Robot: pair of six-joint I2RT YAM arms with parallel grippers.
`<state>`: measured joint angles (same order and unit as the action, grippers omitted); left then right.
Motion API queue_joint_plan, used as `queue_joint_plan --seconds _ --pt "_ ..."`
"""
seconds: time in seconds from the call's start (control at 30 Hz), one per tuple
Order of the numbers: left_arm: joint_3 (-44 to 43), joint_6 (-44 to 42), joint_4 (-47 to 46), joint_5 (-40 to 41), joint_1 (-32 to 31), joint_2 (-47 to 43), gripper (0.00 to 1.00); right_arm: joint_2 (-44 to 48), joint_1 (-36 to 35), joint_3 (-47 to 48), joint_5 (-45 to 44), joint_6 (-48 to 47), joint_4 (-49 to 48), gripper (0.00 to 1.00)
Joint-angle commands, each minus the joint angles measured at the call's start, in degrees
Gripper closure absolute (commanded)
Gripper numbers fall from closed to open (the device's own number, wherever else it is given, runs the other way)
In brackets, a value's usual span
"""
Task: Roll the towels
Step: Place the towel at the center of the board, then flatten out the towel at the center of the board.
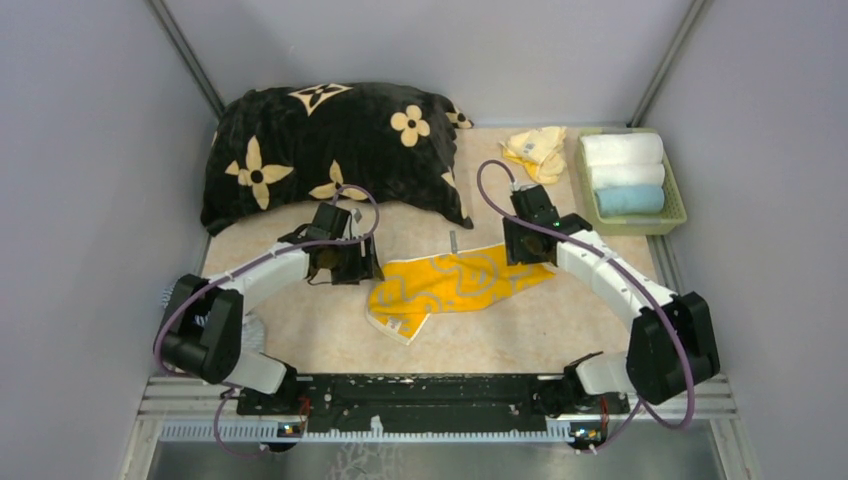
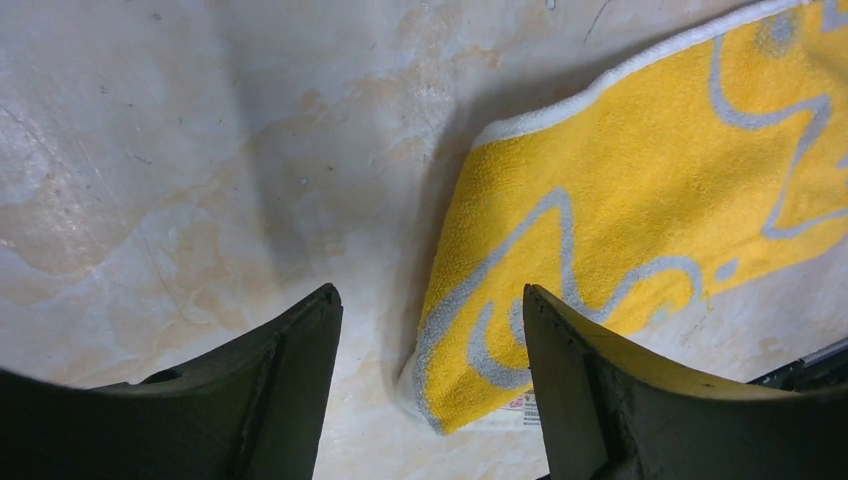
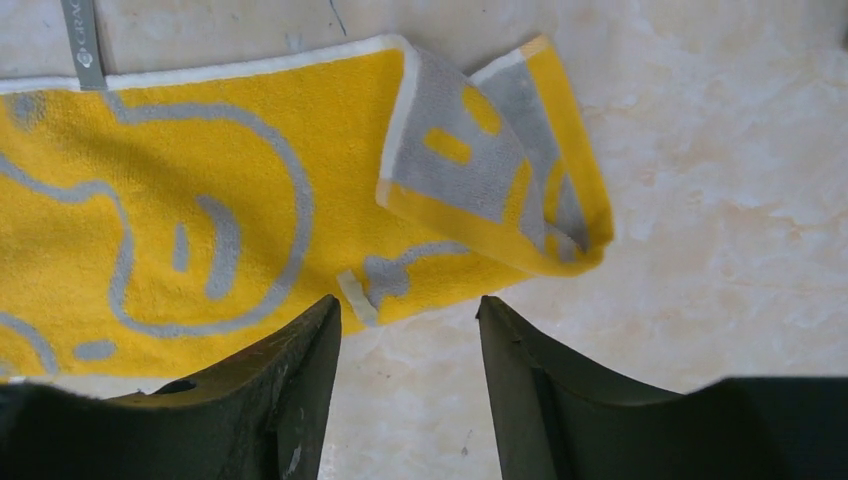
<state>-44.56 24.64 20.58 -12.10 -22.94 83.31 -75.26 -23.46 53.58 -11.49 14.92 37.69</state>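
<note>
A grey-and-yellow towel (image 1: 450,285) lies spread on the table between my two arms, its right end folded over on itself (image 3: 500,160). My left gripper (image 2: 430,300) hovers open above the towel's left corner (image 2: 480,370), nothing between its fingers. Over the towel's right end, my right gripper (image 3: 410,305) is also open and empty, bare table showing between the fingers. A crumpled pale yellow towel (image 1: 535,150) lies at the back. In the basket a light blue towel (image 1: 630,200) lies rolled.
A big black cushion (image 1: 330,150) with cream flowers fills the back left. A green basket (image 1: 676,195) at the back right holds two white rolls (image 1: 622,150) beside the blue one. Grey walls enclose the table on three sides.
</note>
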Motion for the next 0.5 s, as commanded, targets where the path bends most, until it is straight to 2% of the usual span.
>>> queue_joint_plan --seconds 0.0,0.2,0.47 --pt "-2.21 -0.14 2.13 3.01 -0.67 1.27 0.28 -3.42 -1.26 5.54 0.4 -3.12 -4.12 0.49" --pt "-2.25 0.4 1.76 3.04 -0.79 2.06 0.27 -12.12 -5.01 8.39 -9.84 -2.63 -3.6 0.55" --pt "-2.32 0.43 1.27 1.99 -1.14 3.45 0.27 -21.54 -6.02 11.96 -17.5 -0.67 -2.48 0.65"
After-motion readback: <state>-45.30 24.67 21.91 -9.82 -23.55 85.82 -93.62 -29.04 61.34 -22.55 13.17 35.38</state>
